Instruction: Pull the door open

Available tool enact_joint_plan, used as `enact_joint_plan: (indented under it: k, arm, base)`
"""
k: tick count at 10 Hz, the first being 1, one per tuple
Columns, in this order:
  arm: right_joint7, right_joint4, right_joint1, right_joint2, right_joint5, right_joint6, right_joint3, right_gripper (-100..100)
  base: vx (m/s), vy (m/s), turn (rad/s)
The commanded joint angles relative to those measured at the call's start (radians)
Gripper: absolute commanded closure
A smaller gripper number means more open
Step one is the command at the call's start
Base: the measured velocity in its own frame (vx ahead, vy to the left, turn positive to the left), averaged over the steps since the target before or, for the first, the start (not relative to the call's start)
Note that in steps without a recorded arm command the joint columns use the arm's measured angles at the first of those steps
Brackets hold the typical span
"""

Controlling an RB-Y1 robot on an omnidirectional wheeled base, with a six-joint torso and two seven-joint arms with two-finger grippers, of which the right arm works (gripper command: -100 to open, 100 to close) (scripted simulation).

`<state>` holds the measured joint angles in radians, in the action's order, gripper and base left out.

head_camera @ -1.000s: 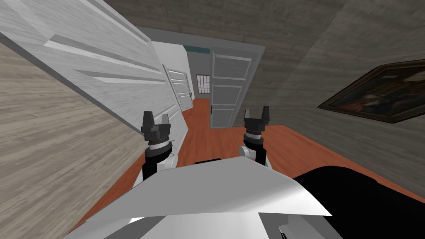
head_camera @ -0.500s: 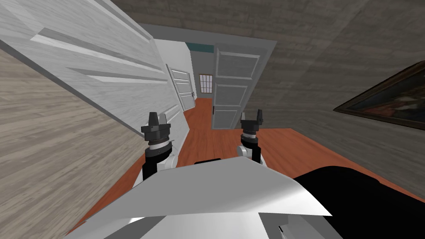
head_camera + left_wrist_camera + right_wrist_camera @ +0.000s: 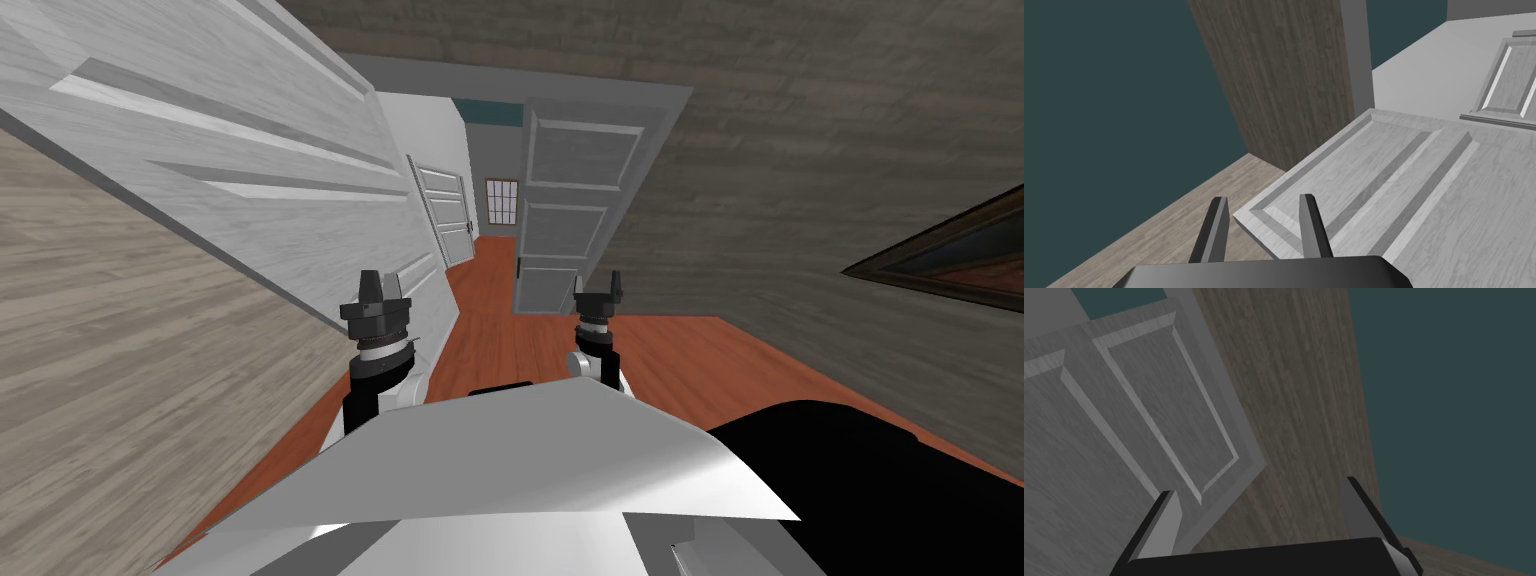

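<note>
A grey panelled door (image 3: 565, 215) stands ajar in its grey frame straight ahead, with a small dark handle (image 3: 519, 268) on its left edge. My right gripper (image 3: 598, 278) is raised in front of its lower right part, short of it, open and empty. The right wrist view shows that gripper (image 3: 1259, 487) pointing at the door's panels (image 3: 1124, 413) and the wood-grain wall beside them. My left gripper (image 3: 380, 280) is held up beside a big white panelled door (image 3: 250, 170) on my left. In the left wrist view its fingers (image 3: 1263, 200) stand narrowly apart, holding nothing.
Beyond the opening a corridor with a red-brown floor (image 3: 495, 270) runs to a window (image 3: 501, 200), past another white door (image 3: 445, 210). A dark-framed painting (image 3: 960, 260) hangs on the right wall. A black area (image 3: 880, 480) lies at my lower right.
I have moved closer: the grey door looks larger and the painting has slid off to the right. My right gripper has turned and shifted slightly left. The left gripper's fingers look closer together.
</note>
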<state>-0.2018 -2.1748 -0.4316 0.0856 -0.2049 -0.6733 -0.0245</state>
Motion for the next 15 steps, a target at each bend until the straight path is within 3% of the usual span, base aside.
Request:
enact_joint_plan:
  k: [1, 10, 11, 15]
  arm:
    - [-0.022, 0.033, 0.009, 0.005, -0.02, -0.008, 0.005, -100]
    - [-0.152, 0.222, 0.057, 0.028, -0.149, -0.048, 0.04, -100]
    - [-0.183, 0.267, 0.068, 0.033, -0.18, -0.057, 0.049, -100]
    - [-0.248, 0.362, 0.091, 0.044, -0.244, -0.077, 0.067, -100]
  base:
    - [0.078, -0.017, 0.071]
    - [0.096, -0.01, 0.08]
    - [0.127, -0.017, 0.131]
    - [0.114, -0.021, 0.098]
